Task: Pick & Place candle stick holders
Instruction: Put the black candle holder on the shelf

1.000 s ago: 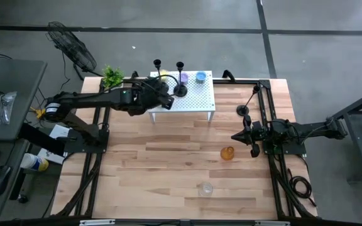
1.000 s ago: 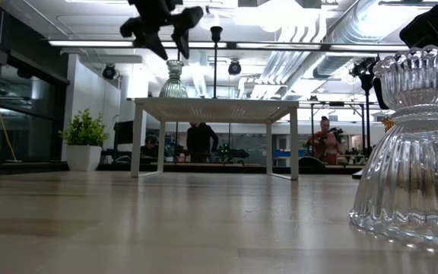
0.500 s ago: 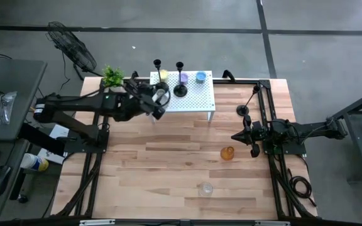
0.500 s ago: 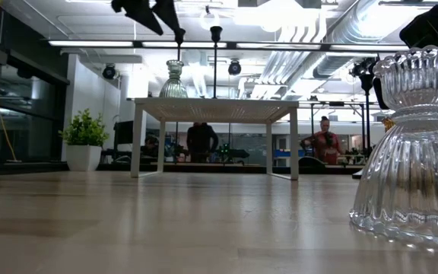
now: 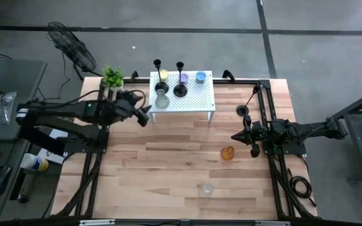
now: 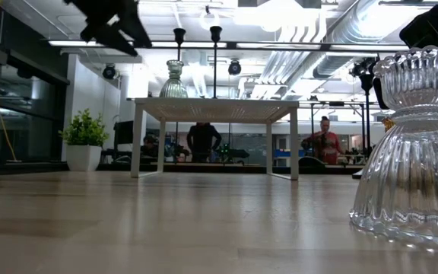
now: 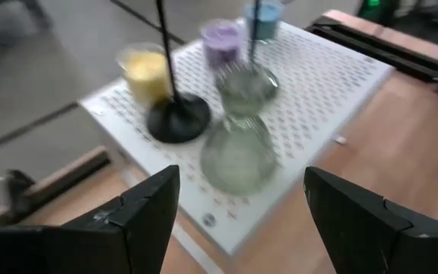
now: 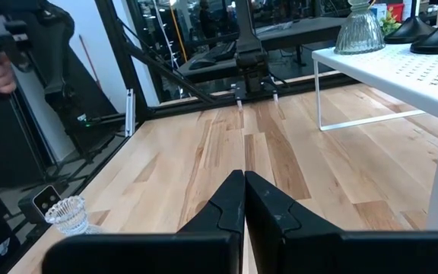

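Note:
A white perforated stand point(image 5: 197, 100) at the table's far side carries two slim black candlesticks point(image 5: 180, 88), yellow point(image 5: 163, 75), purple point(image 5: 184, 78) and blue point(image 5: 200, 77) cups, and a pale green glass holder point(image 5: 161, 99) upright on its base near the stand's left edge. In the left wrist view the pale green holder point(image 7: 238, 144) stands ahead of my open, empty left gripper point(image 7: 238, 228), which hovers left of the stand point(image 5: 144, 115). An amber cup point(image 5: 227, 152) and a clear glass holder point(image 5: 205, 188) stand on the table. My right gripper point(image 8: 243, 198) waits shut at the table's right point(image 5: 234, 137).
A third black candlestick point(image 5: 242, 110) shows at the table's right, near the right arm's frame. A small green potted plant point(image 5: 112, 76) stands at the far left corner, close to my left arm. Bare wood lies between the stand and the near edge.
My left gripper has drawn back from above the stand toward the table's left edge. The pale green glass holder stays upright on the stand where it was.

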Tool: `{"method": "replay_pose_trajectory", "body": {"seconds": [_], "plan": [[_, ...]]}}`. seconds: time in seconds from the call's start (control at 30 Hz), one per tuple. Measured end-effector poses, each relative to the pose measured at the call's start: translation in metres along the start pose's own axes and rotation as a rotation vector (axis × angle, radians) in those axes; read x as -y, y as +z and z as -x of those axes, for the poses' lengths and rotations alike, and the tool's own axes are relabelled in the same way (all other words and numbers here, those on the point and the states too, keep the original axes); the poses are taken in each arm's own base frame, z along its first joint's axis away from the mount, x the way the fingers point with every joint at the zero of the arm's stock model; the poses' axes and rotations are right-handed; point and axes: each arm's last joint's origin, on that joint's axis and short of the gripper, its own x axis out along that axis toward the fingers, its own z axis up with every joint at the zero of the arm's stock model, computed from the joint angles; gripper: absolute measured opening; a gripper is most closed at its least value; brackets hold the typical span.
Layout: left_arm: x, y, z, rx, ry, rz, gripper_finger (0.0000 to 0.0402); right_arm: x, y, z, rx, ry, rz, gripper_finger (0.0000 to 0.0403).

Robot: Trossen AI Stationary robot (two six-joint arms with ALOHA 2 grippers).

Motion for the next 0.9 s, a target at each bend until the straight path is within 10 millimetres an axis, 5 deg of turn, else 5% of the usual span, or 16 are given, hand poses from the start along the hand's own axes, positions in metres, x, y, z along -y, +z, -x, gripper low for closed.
{"method": "replay_pose_trajectory", "body": {"seconds": [0.53, 0.9], "plan": [[-0.034, -0.066, 0.017, 0.154, -0.481, -0.007, 0.0268, 0.000, 0.000, 0.000, 0.000, 0.000, 0.000, 0.0002], [-0.055, -0.098, 0.025, 0.210, -0.560, 0.026, 0.0148, 0.000, 0.000, 0.000, 0.000, 0.000, 0.000, 0.0002]]}}
